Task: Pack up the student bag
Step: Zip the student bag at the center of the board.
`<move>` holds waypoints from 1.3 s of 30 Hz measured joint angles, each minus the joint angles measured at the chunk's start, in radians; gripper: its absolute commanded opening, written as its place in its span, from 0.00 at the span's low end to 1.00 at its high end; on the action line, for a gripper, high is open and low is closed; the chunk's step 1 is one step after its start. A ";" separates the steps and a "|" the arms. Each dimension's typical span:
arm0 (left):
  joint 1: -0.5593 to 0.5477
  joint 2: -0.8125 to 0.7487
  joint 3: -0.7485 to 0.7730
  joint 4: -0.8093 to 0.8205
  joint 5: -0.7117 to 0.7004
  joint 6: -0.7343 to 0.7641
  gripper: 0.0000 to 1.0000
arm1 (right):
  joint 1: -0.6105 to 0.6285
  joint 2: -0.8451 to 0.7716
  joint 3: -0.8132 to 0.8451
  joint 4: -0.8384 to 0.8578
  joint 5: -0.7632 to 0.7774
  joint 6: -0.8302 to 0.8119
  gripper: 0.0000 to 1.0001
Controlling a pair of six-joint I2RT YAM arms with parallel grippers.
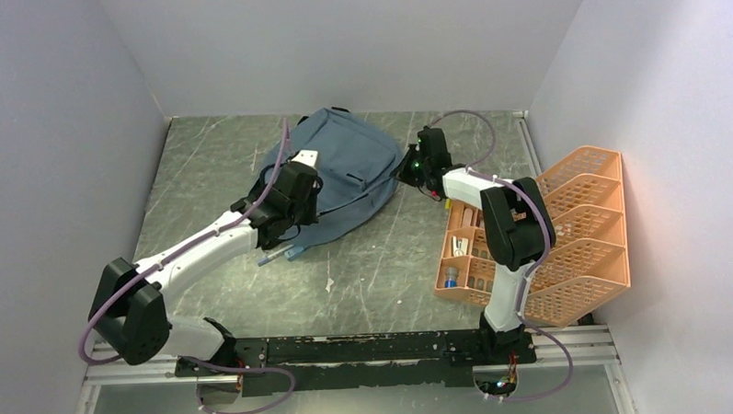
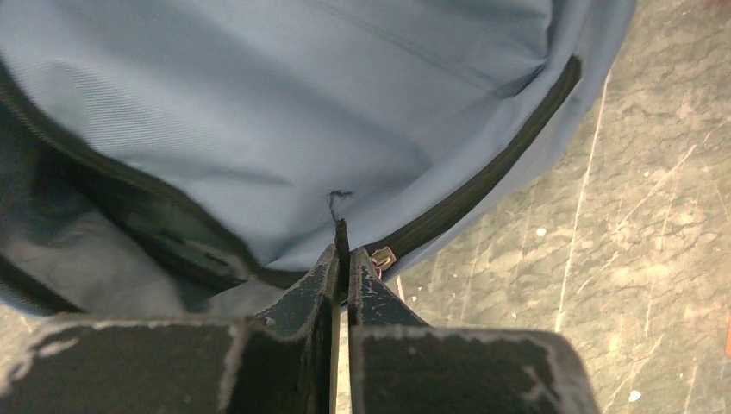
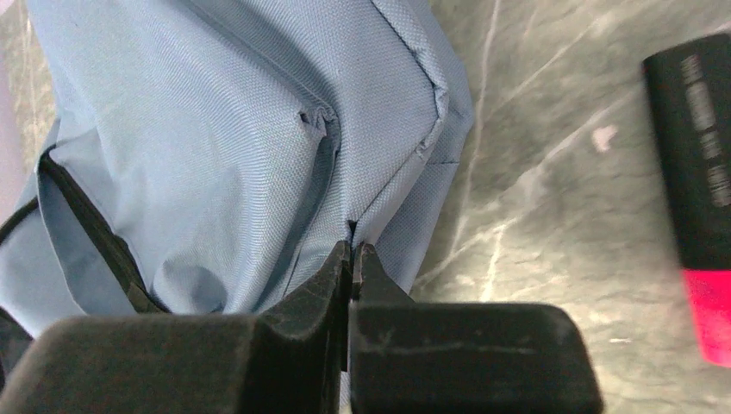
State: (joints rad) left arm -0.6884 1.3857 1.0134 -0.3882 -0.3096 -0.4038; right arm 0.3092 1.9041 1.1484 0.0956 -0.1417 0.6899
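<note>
L end effector (image 2: 341,259) clamped on student bag (image 1: 352,166) opening, R end effector (image 3: 353,259) pinching its corner, inside too dark

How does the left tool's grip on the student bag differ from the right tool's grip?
The left tool pinches a thin black piece at the zip of the student bag; the right tool pinches plain blue fabric at a corner seam. In the top view the left tool is at the bag's near-left side, the right tool at its right side. Both are shut on the bag.
</note>
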 measured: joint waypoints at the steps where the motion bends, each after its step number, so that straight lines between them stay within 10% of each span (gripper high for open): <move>1: 0.000 -0.009 -0.005 -0.005 0.000 0.006 0.05 | -0.009 0.000 0.014 -0.018 0.001 -0.016 0.00; 5: 0.000 -0.040 -0.011 -0.015 -0.001 0.024 0.05 | -0.037 0.003 0.068 -0.083 0.016 -0.063 0.00; 20: -0.002 -0.052 -0.033 -0.008 0.031 0.021 0.05 | -0.084 -0.188 -0.035 -0.138 -0.013 -0.148 0.55; 39: 0.003 -0.041 -0.045 0.016 0.034 -0.042 0.05 | 0.298 -0.430 -0.360 0.264 -0.462 -0.714 0.54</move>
State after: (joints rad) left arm -0.6849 1.3449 0.9688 -0.3721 -0.2756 -0.4458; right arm 0.6067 1.4742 0.7883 0.3599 -0.6037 -0.0242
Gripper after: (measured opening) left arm 0.068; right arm 0.541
